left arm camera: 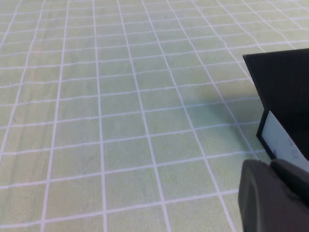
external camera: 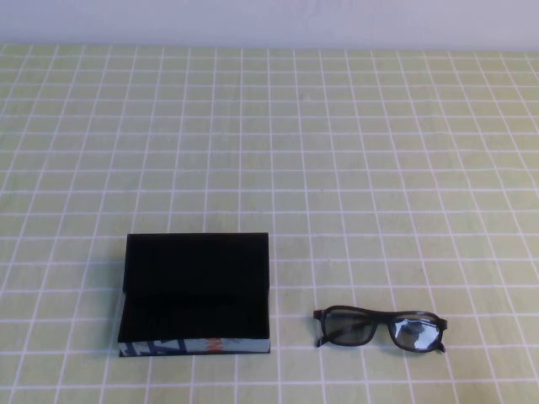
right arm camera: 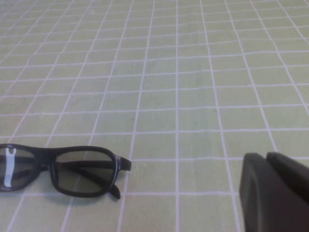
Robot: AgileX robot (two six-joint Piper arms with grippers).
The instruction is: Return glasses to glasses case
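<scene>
green checked tabletop (external camera: 354,151). open glasses case (external camera: 195,290) left, glasses (external camera: 381,328) apart to its right. left claw (left arm camera: 273,198) near case, right claw (right arm camera: 275,191) near glasses; both shut and empty.

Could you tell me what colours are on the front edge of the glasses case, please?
Light blue, dark and orange on the glasses case; clearest in the high view.

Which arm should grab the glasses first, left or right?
Right, probably. The glasses lie on the robot's right, apart from the open glasses case on its left. The right gripper has them in its wrist view; the left gripper sees only the case's corner.
</scene>
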